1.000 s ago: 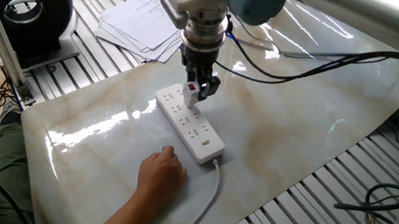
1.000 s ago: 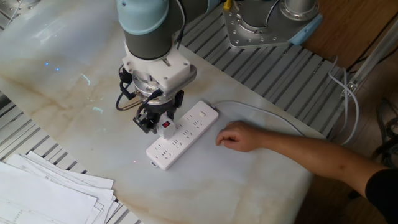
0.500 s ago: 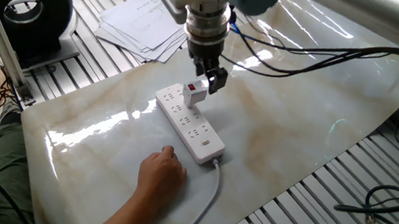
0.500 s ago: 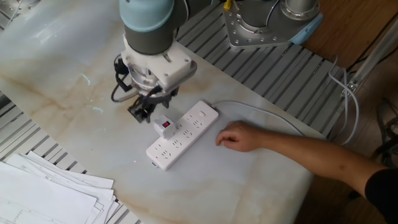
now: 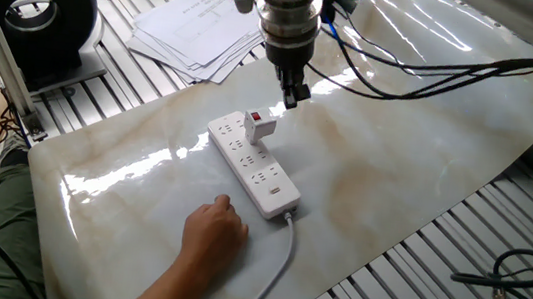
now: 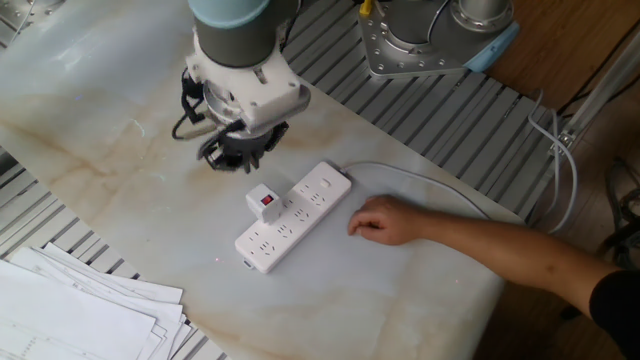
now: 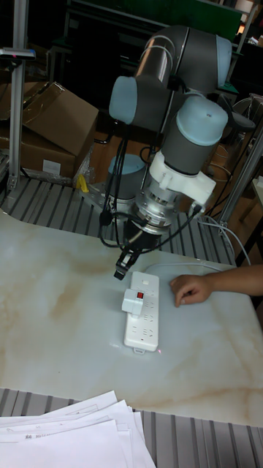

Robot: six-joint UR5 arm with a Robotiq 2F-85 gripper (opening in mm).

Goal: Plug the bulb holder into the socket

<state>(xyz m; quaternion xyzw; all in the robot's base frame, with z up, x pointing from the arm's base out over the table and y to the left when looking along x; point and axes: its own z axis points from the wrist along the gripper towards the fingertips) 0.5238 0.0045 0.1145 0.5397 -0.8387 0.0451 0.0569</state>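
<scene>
Gripper point(image 5: 294, 96) lifted clear since a second ago — fingers closed, empty. Bulb holder point(image 5: 260, 126) left plugged into socket point(image 5: 253, 164) near its far end, upright. Person's hand point(image 6: 383, 220) rests just beside socket.

A lab or workshop: a marble-look surface point(image 5: 393, 184) lies on bare aluminium rails point(image 5: 111, 102), with a robot arm point(image 7: 175, 95) mounted beside it. Cardboard boxes point(image 7: 44, 124) sit behind, loose papers point(image 5: 195, 26) and cables point(image 5: 515, 268) at the edges.
</scene>
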